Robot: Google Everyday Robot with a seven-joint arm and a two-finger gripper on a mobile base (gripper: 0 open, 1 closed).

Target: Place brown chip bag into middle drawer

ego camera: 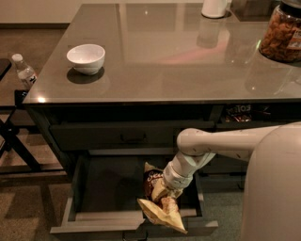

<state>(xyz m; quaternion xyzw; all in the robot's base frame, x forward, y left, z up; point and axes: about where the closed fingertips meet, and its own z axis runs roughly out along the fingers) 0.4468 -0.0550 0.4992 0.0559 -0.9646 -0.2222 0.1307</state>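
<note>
The brown chip bag (161, 212) hangs from my gripper (165, 192) at the right part of the open middle drawer (94, 229). Its brown top with white lettering (151, 179) is inside the drawer, and its tan-yellow lower part droops over the drawer's front panel. My gripper is shut on the bag's middle, with the white arm reaching in from the right under the counter's edge. The drawer's dark bottom is bare to the left of the bag.
A closed drawer with a small handle (133, 138) sits just above the open one. On the grey countertop stand a white bowl (86, 57), a clear jar of snacks (282, 33) and a white container (214, 7). A water bottle (23, 70) stands at the left.
</note>
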